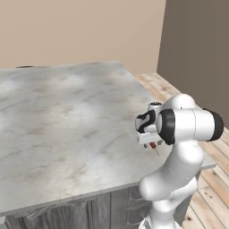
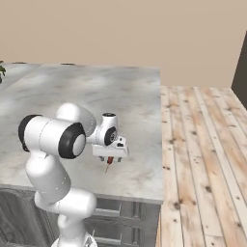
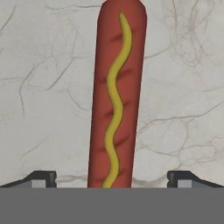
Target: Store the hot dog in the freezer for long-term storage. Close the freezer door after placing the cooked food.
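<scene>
Light was even, soft and bright. The marble counter [image 1: 67, 116] carried pale glare patches toward 12 o'clock. Shadows were faint. All pictures were sharp, rendered, with no blur or edge distortion.

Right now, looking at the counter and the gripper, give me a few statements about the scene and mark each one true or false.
1. The hot dog lies on the marble counter. True.
2. The gripper is shut on the hot dog. False: its jaws stand wide open, one fingertip on each side, apart from it.
3. A yellow mustard line runs along the hot dog. True.
4. The hot dog sits at the counter's far back edge. False: it lies near the front corner, under the gripper.
</scene>
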